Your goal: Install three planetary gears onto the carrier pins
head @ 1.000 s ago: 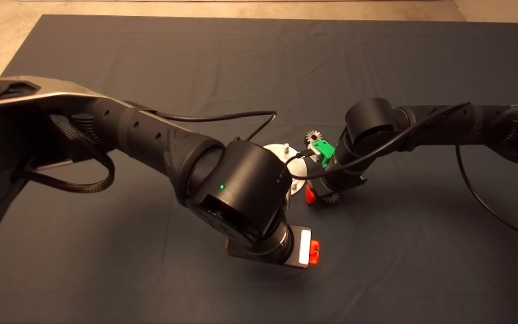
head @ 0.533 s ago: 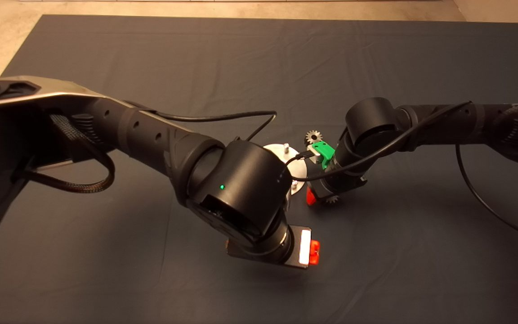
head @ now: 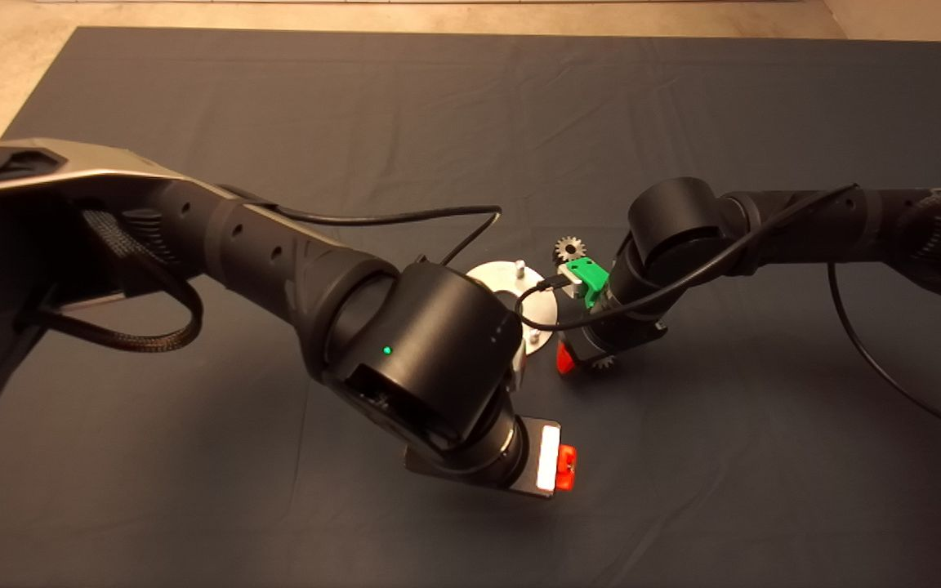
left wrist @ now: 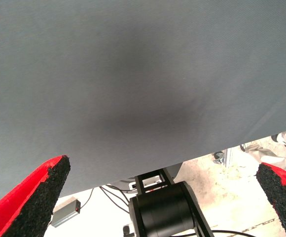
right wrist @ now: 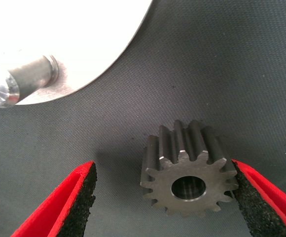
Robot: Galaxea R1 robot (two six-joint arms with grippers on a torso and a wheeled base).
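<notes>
A small toothed planetary gear (right wrist: pixel 187 170) lies flat on the mat, just off the rim of the silver disc (right wrist: pixel 84 34). My right gripper (right wrist: pixel 162 165) is open and straddles it. One pad (right wrist: pixel 251 207) is against its teeth and the other pad (right wrist: pixel 79 207) stands well apart. One carrier pin (right wrist: pixel 27 81) shows nearby. From above, the right gripper (head: pixel 581 359) covers most of this gear (head: pixel 604 362). Two pins (head: pixel 519 265) (head: pixel 533 335) rise from the disc (head: pixel 503 282), both bare. Another gear (head: pixel 569 247) lies beyond the disc. My left gripper (head: pixel 566 467) hovers open over bare mat, holding nothing.
The bulky left arm (head: pixel 421 351) hides part of the disc from above. A black cable (head: pixel 454 214) loops over it. The left wrist view shows the mat's edge (left wrist: pixel 182 160) with floor and a black cylinder (left wrist: pixel 165 212) beyond. Tan floor borders the far side.
The left arm has drifted slightly down and left in the head view. The right gripper has closed a little over the gear.
</notes>
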